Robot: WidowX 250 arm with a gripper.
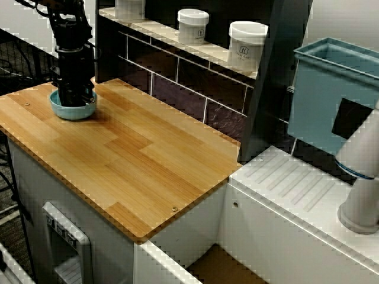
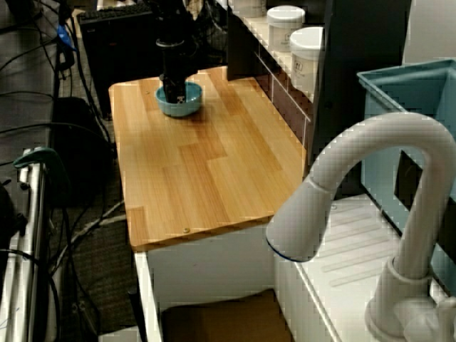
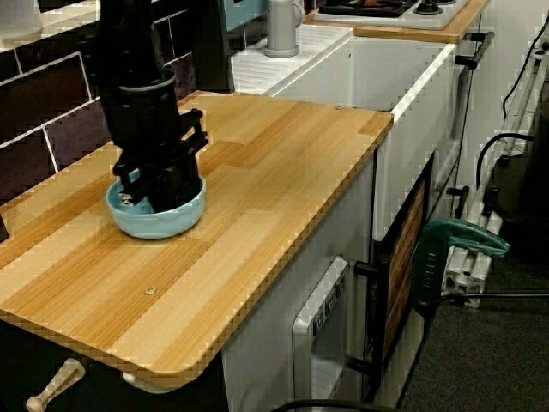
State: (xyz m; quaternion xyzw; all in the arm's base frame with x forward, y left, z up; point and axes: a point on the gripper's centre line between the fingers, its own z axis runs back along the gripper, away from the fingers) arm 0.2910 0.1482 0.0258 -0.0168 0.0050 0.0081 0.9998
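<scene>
Blue bowl — claw inside; wooden counter

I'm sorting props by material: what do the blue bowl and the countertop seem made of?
Blue bowl: likely glazed ceramic or glossy plastic; smooth, even light-blue surface with soft sheen.
Countertop: wood or wood-look laminate, satin finish; plank seams and grain streaks show.

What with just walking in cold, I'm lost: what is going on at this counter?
A black robot arm has its end effector down inside a light blue bowl on the wooden counter. The bowl hides its tips, so whether it grips anything cannot be told. White jars stand on the shelf behind.
</scene>
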